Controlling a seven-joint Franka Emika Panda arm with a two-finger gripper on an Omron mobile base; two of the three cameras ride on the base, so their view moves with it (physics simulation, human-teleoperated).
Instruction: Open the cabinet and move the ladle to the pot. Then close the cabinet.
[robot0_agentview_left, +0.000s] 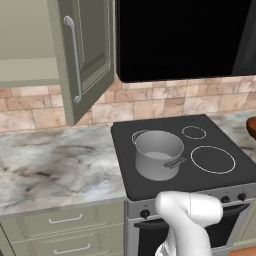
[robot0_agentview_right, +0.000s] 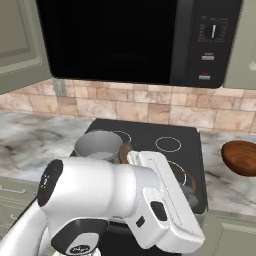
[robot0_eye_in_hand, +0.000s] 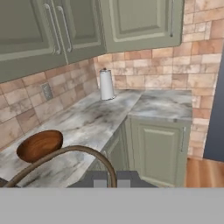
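Clamped: gripper (robot0_eye_in_hand: 112, 178) on thin curved dark ladle (robot0_eye_in_hand: 65, 154) | round grey steel pot (robot0_agentview_left: 159, 154) on stove's front-left burner | carry over pot, lower bowl-first inside rim, release gently | sage-green cabinet (robot0_agentview_left: 85, 55) door open, jutting near stove; brown wooden bowl (robot0_eye_in_hand: 39, 145) right; space above burners.

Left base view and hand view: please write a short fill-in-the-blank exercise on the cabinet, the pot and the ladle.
1. The cabinet door above the counter stands ____.
2. The pot sits on the stove's front-____ burner.
3. In the hand view, the gripper is shut on the curved handle of the ____.
4. A brown wooden ____ rests on the marble counter.

Missing words: open; left; ladle; bowl
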